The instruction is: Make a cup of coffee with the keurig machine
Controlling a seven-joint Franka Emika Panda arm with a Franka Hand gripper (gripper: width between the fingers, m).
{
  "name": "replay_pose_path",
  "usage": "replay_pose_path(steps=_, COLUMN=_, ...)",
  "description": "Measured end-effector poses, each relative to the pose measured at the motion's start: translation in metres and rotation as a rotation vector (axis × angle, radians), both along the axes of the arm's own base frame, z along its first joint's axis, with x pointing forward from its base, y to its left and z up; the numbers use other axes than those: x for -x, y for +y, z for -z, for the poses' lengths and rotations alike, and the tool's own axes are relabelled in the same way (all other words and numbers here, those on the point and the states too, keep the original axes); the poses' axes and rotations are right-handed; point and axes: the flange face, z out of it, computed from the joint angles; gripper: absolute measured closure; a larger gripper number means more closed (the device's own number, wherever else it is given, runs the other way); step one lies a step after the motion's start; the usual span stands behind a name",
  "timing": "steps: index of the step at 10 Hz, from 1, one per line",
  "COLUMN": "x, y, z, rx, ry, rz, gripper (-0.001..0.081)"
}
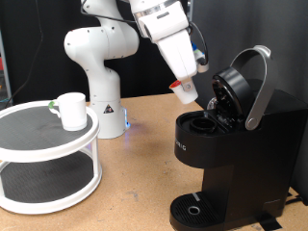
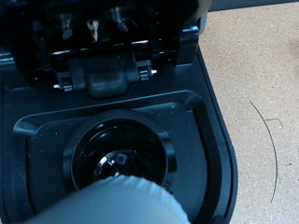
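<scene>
Pod-loading step: gripper point(image 1: 185, 91) clamped on small white pod point(image 1: 184, 90) above open keurig machine point(image 1: 231, 144) chamber point(image 2: 119, 156); needs lining up, lowering in.

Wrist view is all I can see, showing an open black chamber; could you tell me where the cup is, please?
Observer: The cup stands on the top tier of a white round stand, at the exterior view's left, apart from the keurig machine.
Operator: Is it anywhere near the drip tray?
Observer: No, nothing stands on the drip tray.
Operator: And the lid?
Observer: The lid is raised, and the gripper holds a pod above the chamber.
</scene>
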Motion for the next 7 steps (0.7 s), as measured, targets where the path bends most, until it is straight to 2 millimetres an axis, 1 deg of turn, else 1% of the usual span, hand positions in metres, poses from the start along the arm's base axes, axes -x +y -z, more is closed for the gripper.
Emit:
replay_pose_path(steps=2, x=0.000, y=0.004, z=0.006, rx=0.015, ry=0.002, rz=-0.004, gripper=0.0375)
replay_pose_path(steps=7, x=0.004, y=0.028, z=0.025, rx=0.055, ry=0.001, rz=-0.010, gripper=0.0375)
